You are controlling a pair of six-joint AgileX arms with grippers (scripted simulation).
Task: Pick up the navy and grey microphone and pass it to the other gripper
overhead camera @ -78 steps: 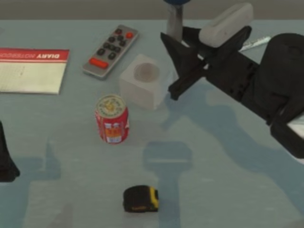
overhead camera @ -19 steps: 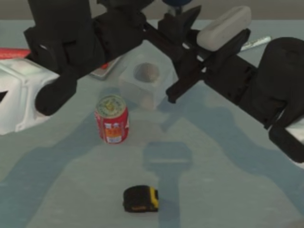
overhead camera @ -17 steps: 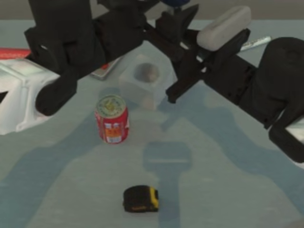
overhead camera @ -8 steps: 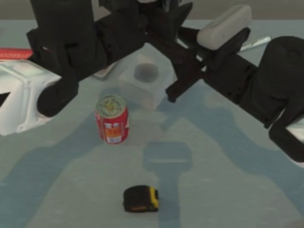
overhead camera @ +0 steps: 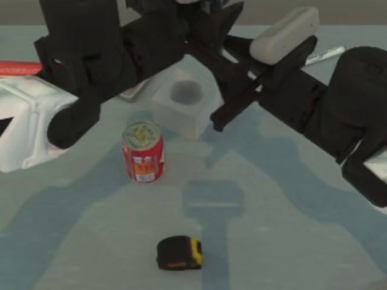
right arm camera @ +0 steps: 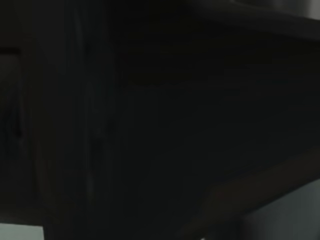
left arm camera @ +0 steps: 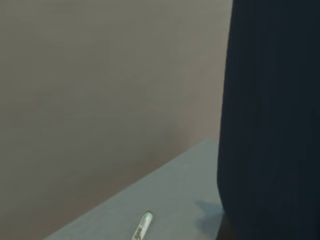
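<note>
Handover under way, I judge: my L gripper [overhead camera: 208, 18] and R gripper [overhead camera: 233, 78] meet behind the can [overhead camera: 143, 151]; mic hidden, grips can't tell.

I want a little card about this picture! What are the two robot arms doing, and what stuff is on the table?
left tool: reaching to the table's far edge, middle
right tool: at the same spot, meeting the left one
microphone: hidden where the tools meet
red can: upright, left of centre
white block: behind the can, partly under the left arm
tape measure: alone near the front
marker: far right edge
right wrist view: dark
</note>
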